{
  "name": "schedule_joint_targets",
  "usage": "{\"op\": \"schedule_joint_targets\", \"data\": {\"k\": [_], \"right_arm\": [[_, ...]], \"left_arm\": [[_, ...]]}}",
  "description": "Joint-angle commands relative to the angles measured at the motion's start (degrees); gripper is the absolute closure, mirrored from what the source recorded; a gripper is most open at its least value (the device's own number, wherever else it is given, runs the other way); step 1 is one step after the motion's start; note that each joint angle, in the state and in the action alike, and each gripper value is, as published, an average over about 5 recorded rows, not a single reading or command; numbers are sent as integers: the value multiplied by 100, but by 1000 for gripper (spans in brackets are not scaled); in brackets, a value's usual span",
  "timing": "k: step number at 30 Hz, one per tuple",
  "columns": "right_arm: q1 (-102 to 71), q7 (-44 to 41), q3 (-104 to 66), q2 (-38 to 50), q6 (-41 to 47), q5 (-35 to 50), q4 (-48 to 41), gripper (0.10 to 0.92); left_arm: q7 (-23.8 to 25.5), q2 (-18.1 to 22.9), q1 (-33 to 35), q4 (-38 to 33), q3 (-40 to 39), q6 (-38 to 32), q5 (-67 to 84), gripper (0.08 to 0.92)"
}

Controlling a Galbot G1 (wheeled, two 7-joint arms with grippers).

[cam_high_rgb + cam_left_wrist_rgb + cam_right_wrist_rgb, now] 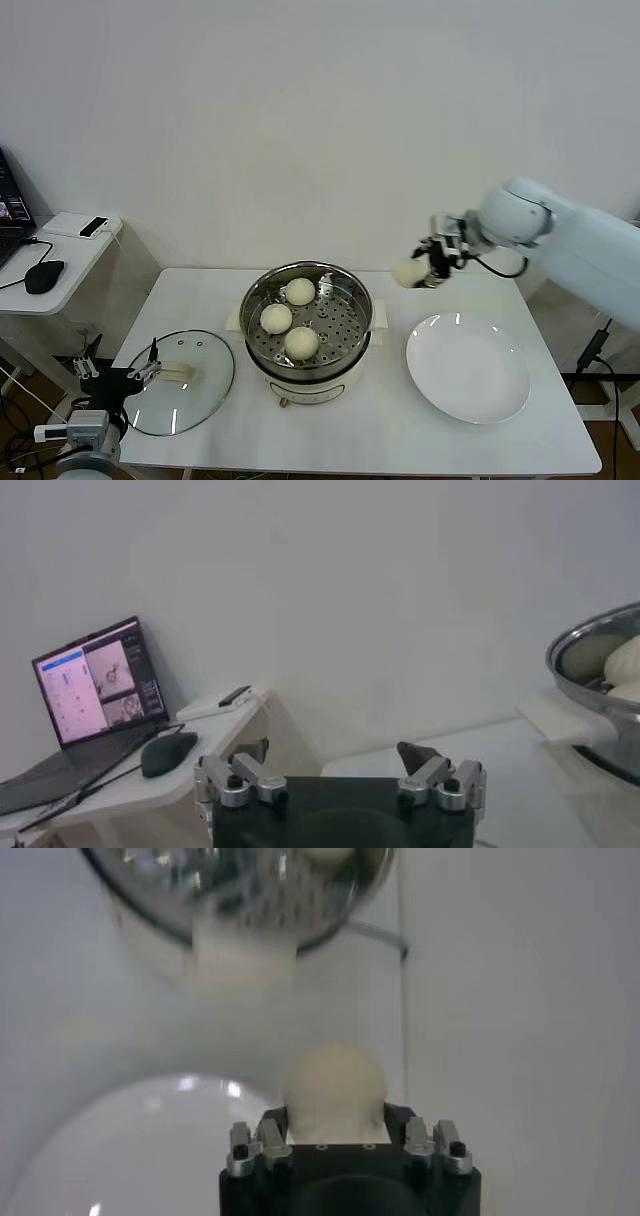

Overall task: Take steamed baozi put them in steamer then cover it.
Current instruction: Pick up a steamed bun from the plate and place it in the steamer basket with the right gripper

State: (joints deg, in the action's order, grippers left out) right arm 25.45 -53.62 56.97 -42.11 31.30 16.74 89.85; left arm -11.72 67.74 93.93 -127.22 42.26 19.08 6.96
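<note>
A: Head view, count?
B: Three steamed baozi (300,291) in the steamer (352,372), one cover (205,385) on the table.
A: Right wrist view?
B: The right gripper (335,1110) clamps a fourth bun (335,1083).
A: Left wrist view?
B: The left gripper (334,759) gapes wide, holding nothing.

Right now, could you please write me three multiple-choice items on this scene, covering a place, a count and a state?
1. Where does the glass lid lie?
A. On the steamer
B. On the table, on the steamer's left
C. On the white plate

2. How many baozi sit in the steamer?
A. One
B. Three
C. Five

3. What is the right gripper doing?
A. Holding a baozi in the air
B. Resting empty on the plate
C. Gripping the lid

Answers:
1 B, the lid lies flat near the left gripper, whose jaws are open.
2 B, three buns rest on the perforated tray.
3 A, the fourth baozi sits between its fingers, above the table behind the white plate.
</note>
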Motion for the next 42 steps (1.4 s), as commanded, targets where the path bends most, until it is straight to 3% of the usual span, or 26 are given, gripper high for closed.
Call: {"op": "schedule_joint_targets", "data": {"k": [1, 10, 33, 36, 42], "right_arm": [[593, 725, 726, -1696, 650, 1292, -192, 423], [125, 1032, 989, -2331, 941, 1254, -746, 423], [-367, 1112, 1094, -2295, 1029, 741, -1030, 419], [-336, 1095, 1076, -2243, 1031, 727, -976, 385], [-110, 986, 915, -1931, 1022, 806, -680, 235]], "left_arm": [[3, 21, 11, 28, 15, 1, -6, 177], [9, 50, -12, 131, 45, -10, 0, 177], [17, 40, -46, 206, 73, -12, 14, 177], [17, 45, -46, 211, 77, -13, 14, 177], [18, 51, -56, 214, 80, -13, 17, 177]]}}
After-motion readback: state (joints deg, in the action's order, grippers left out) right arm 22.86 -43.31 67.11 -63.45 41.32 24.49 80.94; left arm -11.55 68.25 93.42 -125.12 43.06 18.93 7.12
